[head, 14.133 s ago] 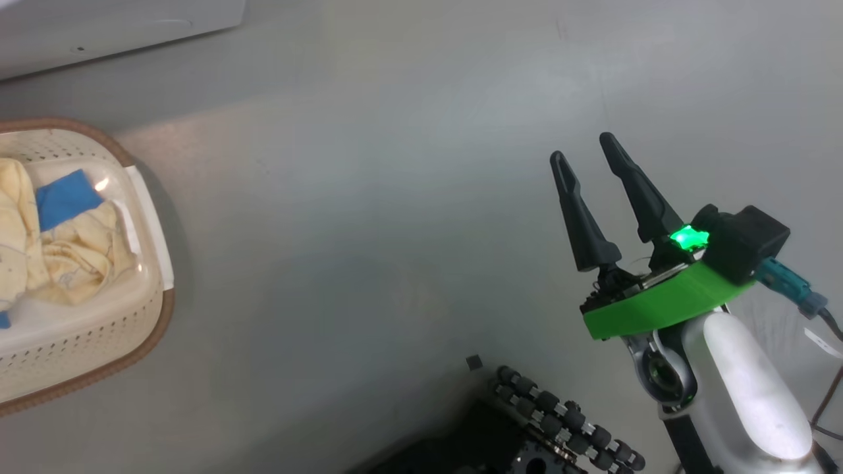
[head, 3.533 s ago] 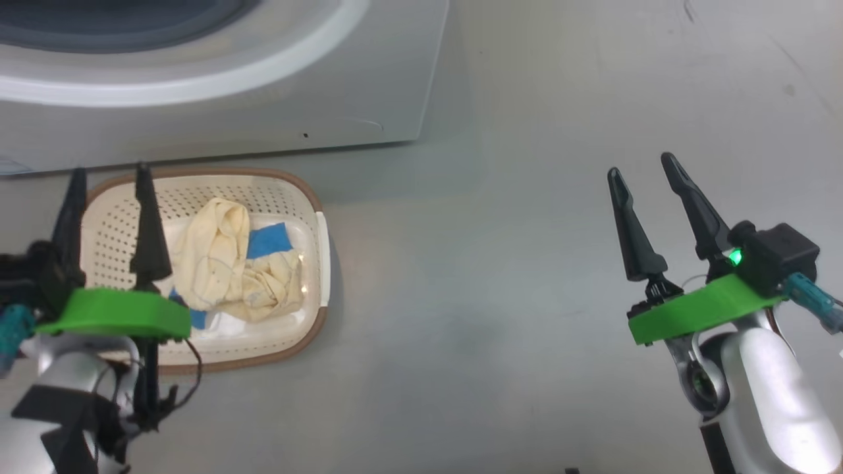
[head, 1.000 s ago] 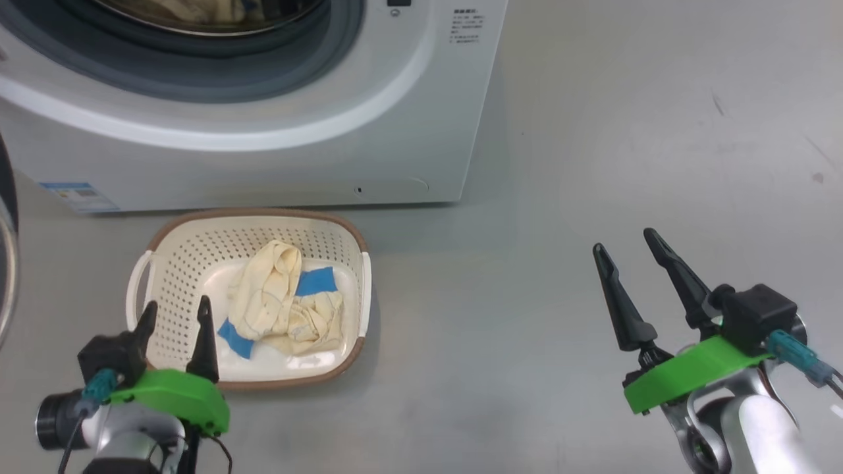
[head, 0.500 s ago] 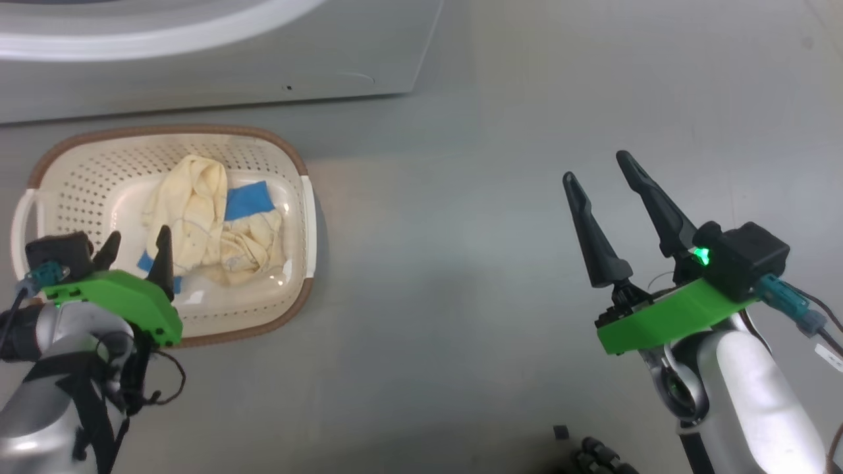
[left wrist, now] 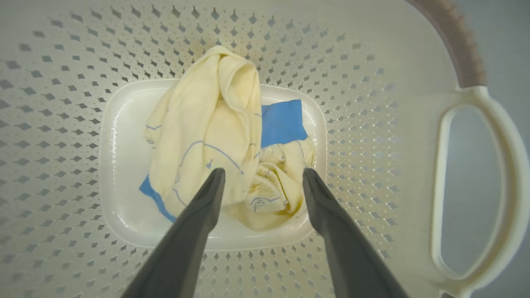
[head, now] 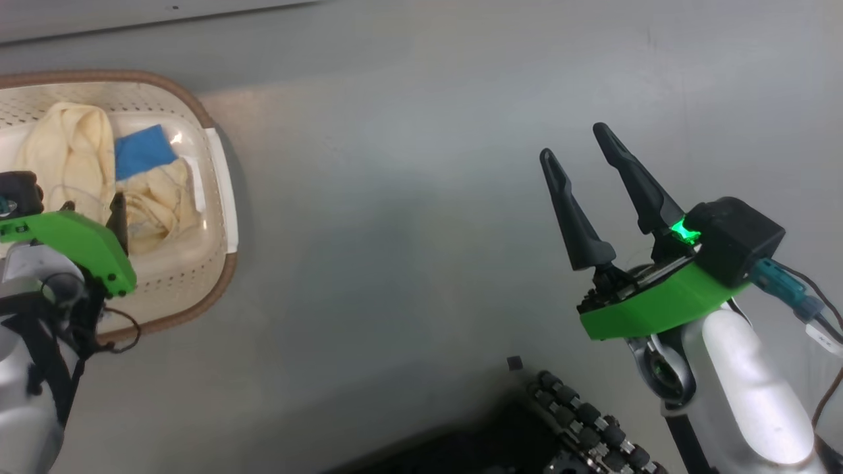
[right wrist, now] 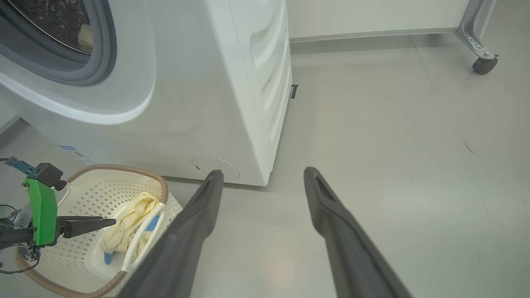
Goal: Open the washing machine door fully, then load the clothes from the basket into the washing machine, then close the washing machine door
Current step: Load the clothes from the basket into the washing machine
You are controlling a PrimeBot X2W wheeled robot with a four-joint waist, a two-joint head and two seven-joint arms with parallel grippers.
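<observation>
Grey floor (head: 408, 217) fills most of head view. Basket (head: 222, 197) at upper left of that frame, standing just before washing machine (right wrist: 232, 82); drum mouth uncovered at upper left of right wrist view. Clothes (left wrist: 215, 136) crumpled on basket bottom, blue band showing. Left end effector (left wrist: 263, 171) inside basket, released, fingers spread either side of a fold; contact with fabric cannot be told. Right end effector (head: 573, 141) released, empty, over floor at right, well apart from basket.
</observation>
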